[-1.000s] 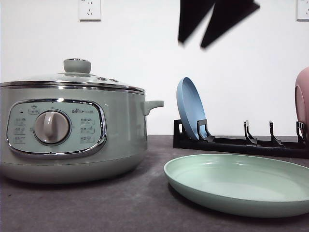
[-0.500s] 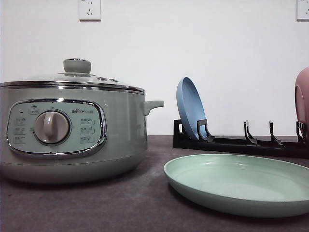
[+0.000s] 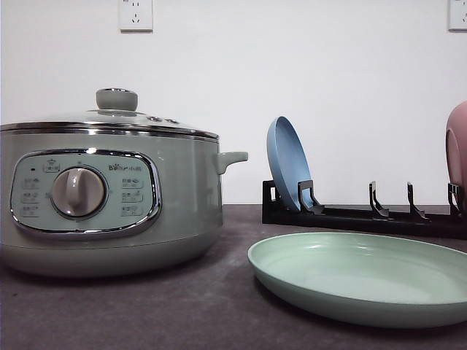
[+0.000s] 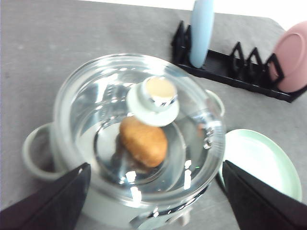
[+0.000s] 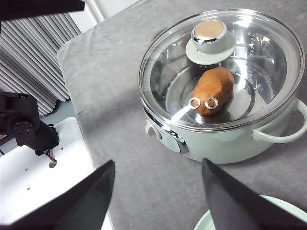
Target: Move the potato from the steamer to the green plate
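The potato, a smooth orange-brown egg-shaped lump, sits on the shiny steel floor of the steamer, and the glass lid with its pale knob is on, so by my reckoning the job is at its very first step: nothing lifted, nothing moved. The left hand hangs above the pot with its two dark fingers spread wide and nothing between them; the right hand is likewise spread and empty, looking down at the pot from the side where the dial is. The next move, I'd judge, calls for one hand to come down on the knob, pinch it and carry the lid clear, since the potato cannot be reached through the glass. The steamer is a round sage-green body with a chrome rim and a small side handle, standing at the left of the grey, faintly grainy counter. The green plate, matte mint, shallow, with a raised rim, lies empty just to its right. Behind it a black rack holds a blue plate on edge, with a pink plate at the far right.
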